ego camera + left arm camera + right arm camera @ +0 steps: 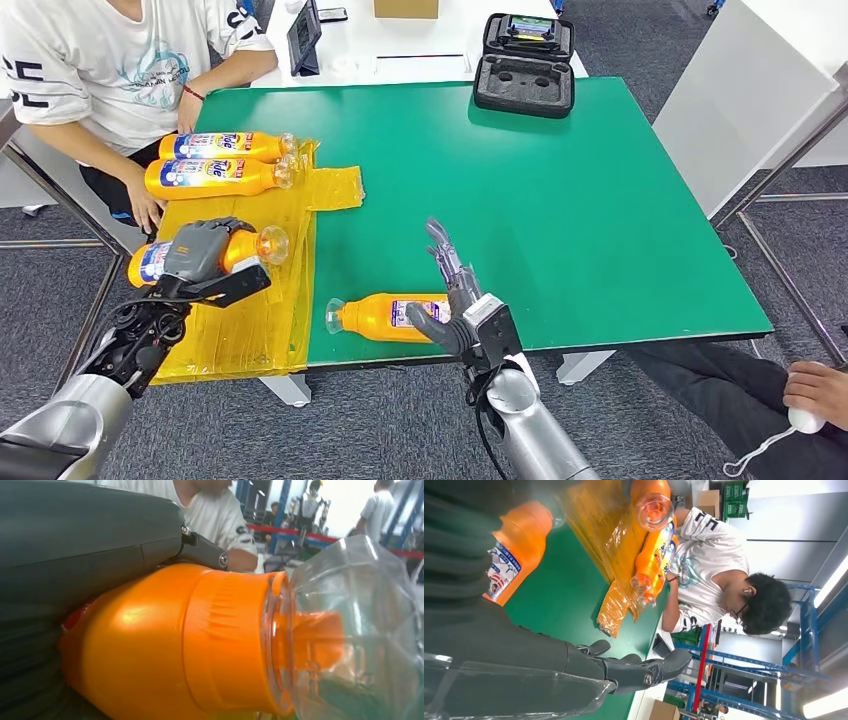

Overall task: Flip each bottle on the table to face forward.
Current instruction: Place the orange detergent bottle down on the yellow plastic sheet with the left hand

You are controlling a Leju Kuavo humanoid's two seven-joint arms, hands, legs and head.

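I see a green counter [560,200] | yellow plastic sheet [250,310] spread over its left edge | 2 orange bottles [215,162] lying side by side on the sheet | 1 bottle [385,317] on bare green near the front edge | open black case [524,65] at the far edge

left hand [203,250] gripping bottle [240,248] — right hand [452,290] open

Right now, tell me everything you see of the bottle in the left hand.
The bottle is orange plastic with a blue-and-white label and a clear domed cap over an orange nozzle. It is held on its side above the yellow sheet at the table's near left edge, cap pointing toward the table's middle. The left hand grips its body from above, covering most of the label.
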